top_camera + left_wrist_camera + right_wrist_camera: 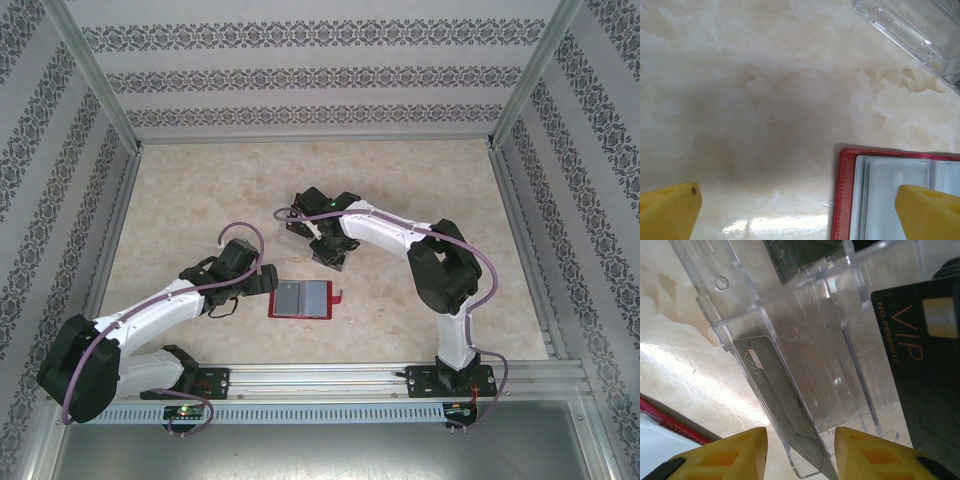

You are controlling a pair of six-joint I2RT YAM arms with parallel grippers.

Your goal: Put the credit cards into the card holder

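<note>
**Right gripper straddles an upright card in the tray; card holder lies open toward the bases**

The right gripper (800,440) stands with its yellow fingers apart on either side of a dark credit card (775,390) set on edge in a slot of the clear plastic tray (740,285). A gap shows on the left of the card, so nothing looks clamped yet. The card's long axis runs from upper left down between the fingers, so closing them would probably pinch its faces at the near end. A second card, black with orange "VIP" lettering (920,380), lies flat just to the right.

The red card holder (300,298) lies open on the table, nearer the arm bases than the tray (293,232) and close beside it. The left gripper (240,290) is the nearer tool to it. Its fingers are spread wide and hold nothing, and one of them hangs over the holder's clear sleeves.

The right wrist view gives the card's lettering and how it stands in the slot. The top view instead gives the short path from tray to holder. The left wrist view shows the holder's red edge (842,200) and the empty sleeves.
</note>
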